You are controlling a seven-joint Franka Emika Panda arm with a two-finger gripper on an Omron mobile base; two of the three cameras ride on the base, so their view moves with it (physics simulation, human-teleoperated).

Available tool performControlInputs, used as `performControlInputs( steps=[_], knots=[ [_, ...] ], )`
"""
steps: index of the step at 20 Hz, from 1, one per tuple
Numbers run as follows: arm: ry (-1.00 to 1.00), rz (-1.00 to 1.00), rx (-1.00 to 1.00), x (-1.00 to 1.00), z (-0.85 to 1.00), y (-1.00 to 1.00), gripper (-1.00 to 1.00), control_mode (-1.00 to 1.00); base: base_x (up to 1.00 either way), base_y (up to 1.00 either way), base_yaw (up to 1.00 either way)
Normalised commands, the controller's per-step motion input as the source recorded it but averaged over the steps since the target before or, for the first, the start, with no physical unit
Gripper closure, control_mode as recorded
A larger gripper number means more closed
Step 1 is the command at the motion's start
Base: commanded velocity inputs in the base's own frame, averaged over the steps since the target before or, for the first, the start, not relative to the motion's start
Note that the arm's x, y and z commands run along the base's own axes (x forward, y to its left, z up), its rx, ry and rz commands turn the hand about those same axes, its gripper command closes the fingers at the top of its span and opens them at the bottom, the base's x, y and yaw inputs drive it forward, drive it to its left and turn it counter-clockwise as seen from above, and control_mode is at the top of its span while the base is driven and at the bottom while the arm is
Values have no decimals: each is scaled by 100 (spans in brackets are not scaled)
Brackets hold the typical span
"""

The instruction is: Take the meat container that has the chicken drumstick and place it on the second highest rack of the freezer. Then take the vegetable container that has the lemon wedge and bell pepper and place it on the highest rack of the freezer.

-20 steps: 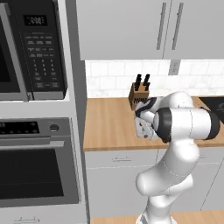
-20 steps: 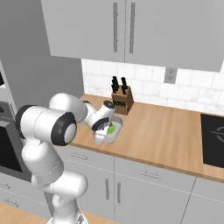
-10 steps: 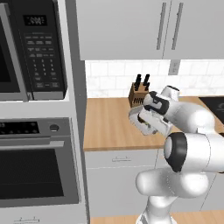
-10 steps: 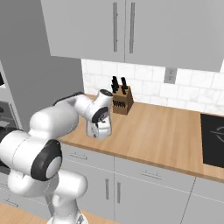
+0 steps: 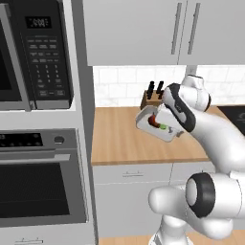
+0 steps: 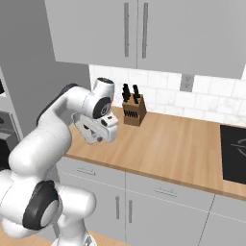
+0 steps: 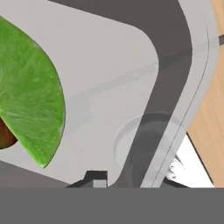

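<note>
Lighting: even, bright, diffuse, no visible source. Shadows: soft, faint, under the upper cabinets (image 6: 139,33). Glare: none. Rendering: smooth, slightly soft in the base views; hand view close-up, mildly blurred lemon wedge (image 7: 30,92).

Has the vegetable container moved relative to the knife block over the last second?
Yes. The vegetable container rose in front of the knife block in the left base view.
</note>
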Motion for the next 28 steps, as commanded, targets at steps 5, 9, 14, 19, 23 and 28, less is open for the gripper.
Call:
performControlInputs(
  steps=[5, 9, 14, 19, 23, 28],
  knots=[
    [-12, 42, 0, -83, 62, 0, 100, -100, 0, 0, 0],
    [-17, 44, -3, -96, 54, 1, 100, -100, 0, 0, 0],
    [-20, 35, 0, -79, 46, 1, 100, -100, 0, 0, 0],
    [-16, 37, 0, -74, 40, 0, 100, -100, 0, 0, 0],
    [-3, 16, 0, -37, 15, 0, 100, -100, 0, 0, 0],
    [0, 0, 0, -2, 0, 1, 100, -100, 0, 0, 0]
  ],
)
